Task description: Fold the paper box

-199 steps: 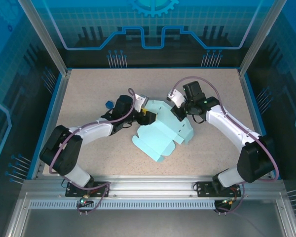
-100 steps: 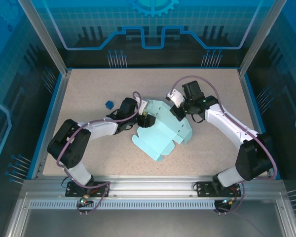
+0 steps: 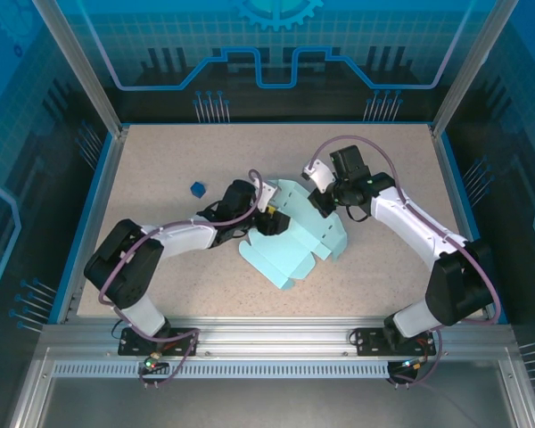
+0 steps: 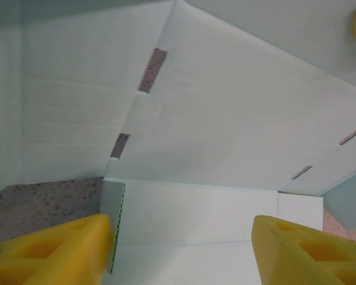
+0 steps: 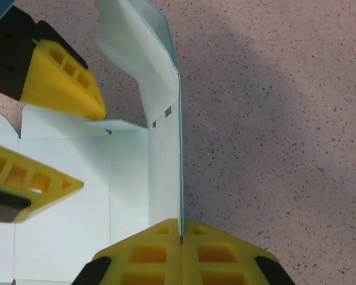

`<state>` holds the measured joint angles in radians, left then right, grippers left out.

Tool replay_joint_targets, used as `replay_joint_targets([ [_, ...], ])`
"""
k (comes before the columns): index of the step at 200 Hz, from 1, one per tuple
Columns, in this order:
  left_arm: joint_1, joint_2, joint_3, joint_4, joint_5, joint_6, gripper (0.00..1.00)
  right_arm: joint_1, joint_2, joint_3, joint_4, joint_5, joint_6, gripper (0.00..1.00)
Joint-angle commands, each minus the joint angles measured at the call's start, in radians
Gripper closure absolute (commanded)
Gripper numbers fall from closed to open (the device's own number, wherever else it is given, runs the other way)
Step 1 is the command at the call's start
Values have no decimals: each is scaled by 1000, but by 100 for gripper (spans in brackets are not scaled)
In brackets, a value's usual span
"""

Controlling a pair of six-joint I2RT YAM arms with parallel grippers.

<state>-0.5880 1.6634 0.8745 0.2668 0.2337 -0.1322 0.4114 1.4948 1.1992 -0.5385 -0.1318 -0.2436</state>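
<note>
Centrally, the box (image 3: 290, 254) lies part-folded on the table (image 3: 160, 160); the right gripper (image 5: 181, 231) pinches its upright flap (image 5: 161, 148), while the left gripper (image 4: 181, 224) hovers over it, jaws wide apart.

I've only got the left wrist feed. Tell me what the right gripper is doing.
Observer: The right gripper is shut on a side panel of the paper box.
Operator: Give me my left gripper's place on the sheet.
Observer: The left gripper is over the box's far left part, facing the right gripper across it.
Operator: Report anything else nearby.
Observer: A small dark blue object lies left of the box, apart from it.
</note>
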Motion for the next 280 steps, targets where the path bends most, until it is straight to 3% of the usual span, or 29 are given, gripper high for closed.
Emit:
replay_joint_targets([
  [1,-19,12,-23,45,41,-19,35,-16,10,27,21,-12,38,100],
  [62,-62,123,-14,134,82,-62,35,-16,10,1,46,-17,66,100],
  [98,-61,93,-24,138,78,-61,35,-22,0,-21,46,-1,60,100],
  [169,67,-65,-29,106,144,-64,32,-32,-37,-39,21,-12,5,100],
  [236,128,-7,135,27,266,-68,30,-32,-33,-33,15,-43,3,100],
  [280,134,41,213,-11,245,-71,30,-29,-29,-24,13,-46,1,100],
])
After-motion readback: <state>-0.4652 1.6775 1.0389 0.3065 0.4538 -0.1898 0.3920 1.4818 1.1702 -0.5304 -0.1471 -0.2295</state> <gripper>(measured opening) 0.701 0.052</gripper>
